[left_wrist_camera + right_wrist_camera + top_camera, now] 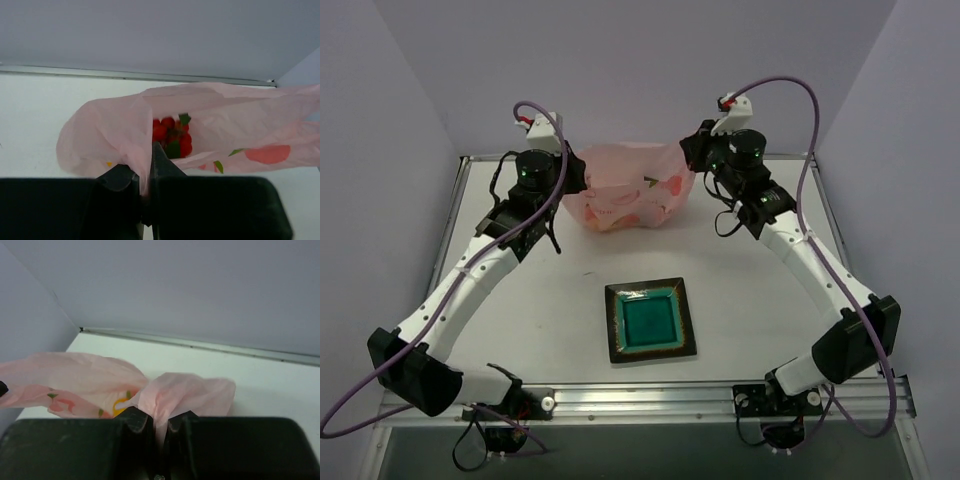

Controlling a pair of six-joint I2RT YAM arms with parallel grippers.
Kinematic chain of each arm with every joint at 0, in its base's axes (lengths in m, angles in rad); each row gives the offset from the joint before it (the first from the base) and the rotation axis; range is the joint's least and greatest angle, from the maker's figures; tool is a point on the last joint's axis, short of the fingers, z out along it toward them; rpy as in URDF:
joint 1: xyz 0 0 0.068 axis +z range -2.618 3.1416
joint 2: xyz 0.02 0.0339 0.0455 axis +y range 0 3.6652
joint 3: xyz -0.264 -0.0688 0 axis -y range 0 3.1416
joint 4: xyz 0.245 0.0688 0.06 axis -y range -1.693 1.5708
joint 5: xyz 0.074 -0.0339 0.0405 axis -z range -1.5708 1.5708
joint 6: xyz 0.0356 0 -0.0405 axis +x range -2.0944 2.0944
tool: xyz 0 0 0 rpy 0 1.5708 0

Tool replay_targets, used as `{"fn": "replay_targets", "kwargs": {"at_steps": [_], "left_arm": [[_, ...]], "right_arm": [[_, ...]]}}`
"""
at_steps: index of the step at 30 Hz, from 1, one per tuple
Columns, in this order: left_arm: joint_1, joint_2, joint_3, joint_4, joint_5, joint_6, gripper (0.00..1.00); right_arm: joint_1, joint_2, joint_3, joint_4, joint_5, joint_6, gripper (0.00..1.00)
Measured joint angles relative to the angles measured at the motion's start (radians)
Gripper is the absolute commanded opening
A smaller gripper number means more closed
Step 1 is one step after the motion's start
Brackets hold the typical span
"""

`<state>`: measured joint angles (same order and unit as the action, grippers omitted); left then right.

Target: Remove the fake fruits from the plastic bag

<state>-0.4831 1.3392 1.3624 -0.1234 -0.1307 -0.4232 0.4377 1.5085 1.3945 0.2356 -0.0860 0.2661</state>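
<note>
Our left gripper (145,175) and right gripper (160,420) each clench the plastic bag (100,135), fake strawberries (172,136) at the left's twelve o'clock.

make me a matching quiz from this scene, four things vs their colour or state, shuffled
Things:
1 bag
2 strawberries
3 dish
4 left gripper

Colour or state:
a teal, empty
b shut on the bag
c red, inside the bag
d pink, translucent

Pairs: 1-d, 2-c, 3-a, 4-b
</note>
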Motion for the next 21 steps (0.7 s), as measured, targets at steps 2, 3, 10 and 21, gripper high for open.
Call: {"fn": "replay_targets", "kwargs": {"at_steps": [2, 3, 10, 21], "left_arm": [[0.0, -0.02, 0.013, -0.003, 0.002, 0.0, 0.02], [0.003, -0.029, 0.014, -0.006, 0.003, 0.0, 0.02], [0.05, -0.036, 0.01, -0.053, 0.034, -0.026, 0.02], [0.073, -0.025, -0.114, -0.046, 0.079, -0.086, 0.02]], "right_arm": [[-0.011, -0.037, 0.03, -0.01, -0.005, -0.003, 0.0], [-0.021, -0.047, 0.037, -0.012, -0.013, -0.002, 0.0], [-0.091, -0.048, 0.04, -0.077, -0.057, 0.026, 0.0], [-0.121, -0.01, -0.068, -0.078, -0.069, 0.029, 0.0]]}}
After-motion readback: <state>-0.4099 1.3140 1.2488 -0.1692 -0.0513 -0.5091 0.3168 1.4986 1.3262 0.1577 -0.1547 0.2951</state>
